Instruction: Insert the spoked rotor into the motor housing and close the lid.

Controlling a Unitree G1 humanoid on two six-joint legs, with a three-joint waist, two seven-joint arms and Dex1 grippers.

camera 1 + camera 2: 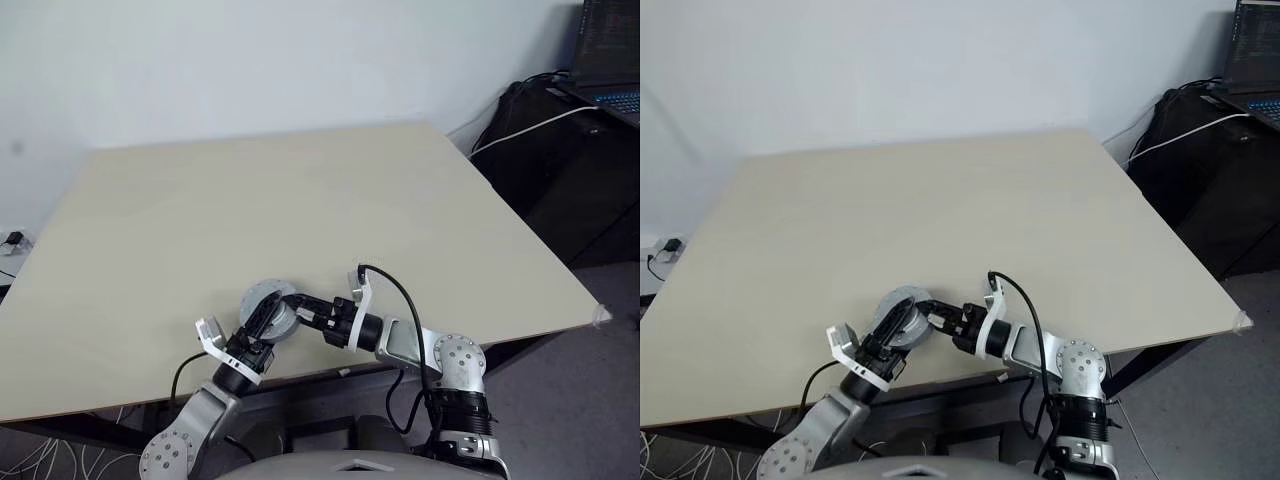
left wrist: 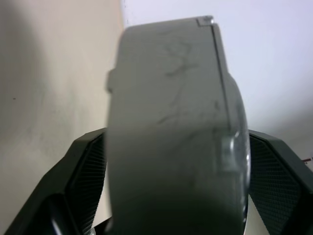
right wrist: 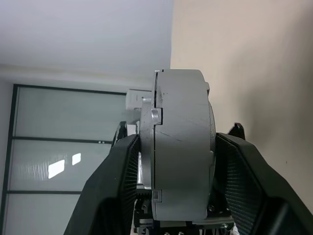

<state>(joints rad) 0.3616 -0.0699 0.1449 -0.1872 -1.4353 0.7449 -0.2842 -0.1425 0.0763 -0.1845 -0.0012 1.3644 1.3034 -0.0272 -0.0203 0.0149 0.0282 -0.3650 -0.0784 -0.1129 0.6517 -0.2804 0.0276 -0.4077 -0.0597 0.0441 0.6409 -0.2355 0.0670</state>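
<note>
A light grey round lid (image 1: pixel 263 298) is held just above the table's front edge, between my two grippers. My right gripper (image 1: pixel 291 305) reaches in from the right and is shut on it, one finger (image 3: pixel 122 171) on each flat face. In the right wrist view the lid (image 3: pixel 182 147) stands on edge, with a seam to a thinner grey part. My left gripper (image 1: pixel 258 325) comes from the lower left and stands open. The lid (image 2: pixel 171 122) sits between its wide-spread fingers (image 2: pixel 88 166). The spoked rotor and the motor housing's windings are hidden.
The pale wooden table (image 1: pixel 300 190) stretches away bare behind the grippers, and its front edge (image 1: pixel 330 372) runs right under them. A dark desk with a laptop (image 1: pixel 610 60) and a white cable (image 1: pixel 530 128) stands beyond the table's right side.
</note>
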